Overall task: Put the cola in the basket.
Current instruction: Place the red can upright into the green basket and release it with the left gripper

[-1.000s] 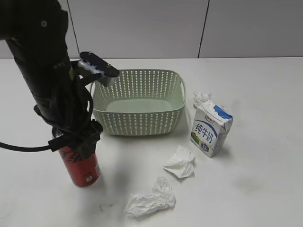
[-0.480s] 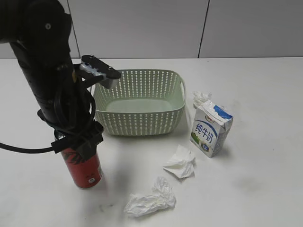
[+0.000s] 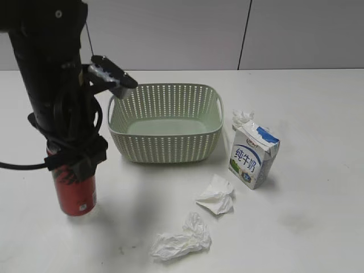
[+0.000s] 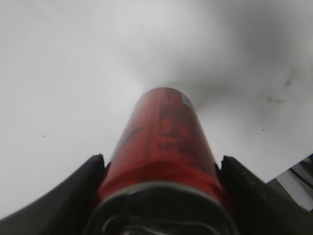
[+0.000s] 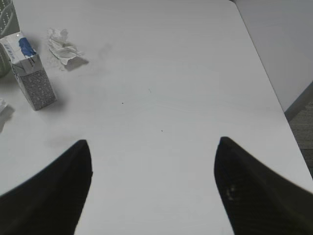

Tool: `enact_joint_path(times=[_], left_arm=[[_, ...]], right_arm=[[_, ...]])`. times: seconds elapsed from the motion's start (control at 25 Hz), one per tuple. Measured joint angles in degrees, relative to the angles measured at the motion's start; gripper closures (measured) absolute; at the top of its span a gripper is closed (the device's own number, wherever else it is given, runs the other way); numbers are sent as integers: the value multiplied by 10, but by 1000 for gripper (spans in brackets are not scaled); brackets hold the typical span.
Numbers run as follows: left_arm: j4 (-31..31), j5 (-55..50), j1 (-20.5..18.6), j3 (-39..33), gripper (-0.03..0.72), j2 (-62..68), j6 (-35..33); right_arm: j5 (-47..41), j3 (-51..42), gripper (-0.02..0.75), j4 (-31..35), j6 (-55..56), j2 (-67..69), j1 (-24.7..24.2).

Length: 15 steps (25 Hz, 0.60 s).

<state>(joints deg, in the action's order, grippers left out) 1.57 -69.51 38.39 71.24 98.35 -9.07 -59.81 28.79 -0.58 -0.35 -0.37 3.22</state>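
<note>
1. White tabletop fills the scene, with a pale grey panelled wall behind it.
2. On the left of the exterior view, the black left arm reaches down over the cola can.
3. The left gripper is clamped around the upper part of the can, its jaws closed just as far as the can's width allows.
4. In the left wrist view, the two dark fingers press against either side of the red can, close to its silver top, and the can's body points down towards the table.
5. The can is upright; whether its base touches the table or hangs just above it I cannot tell.
6. The can is to the left of, and nearer the camera than, the pale green basket, and apart from it.
7. The basket sits in the middle of the table and nothing shows inside it.
8. A white-and-blue milk carton stands just right of the basket.
9. One crumpled tissue lies behind the carton, another lies in front of the basket, and a third lies nearest the camera.
10. The right gripper shows only in the right wrist view: its jaws are spread wide, holding nothing, above bare table.
11. That same view shows the carton at its left edge.
</note>
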Motion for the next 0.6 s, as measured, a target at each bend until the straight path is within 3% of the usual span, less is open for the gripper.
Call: enact_joint_path(times=[0.24, 0.6], left_arm=[[10, 0, -2, 107, 157, -2, 0], [8, -8, -39, 236, 157, -6, -3]], right_arm=[[0, 0, 147, 0, 0, 0, 0], [0, 0, 147, 0, 0, 0, 0]])
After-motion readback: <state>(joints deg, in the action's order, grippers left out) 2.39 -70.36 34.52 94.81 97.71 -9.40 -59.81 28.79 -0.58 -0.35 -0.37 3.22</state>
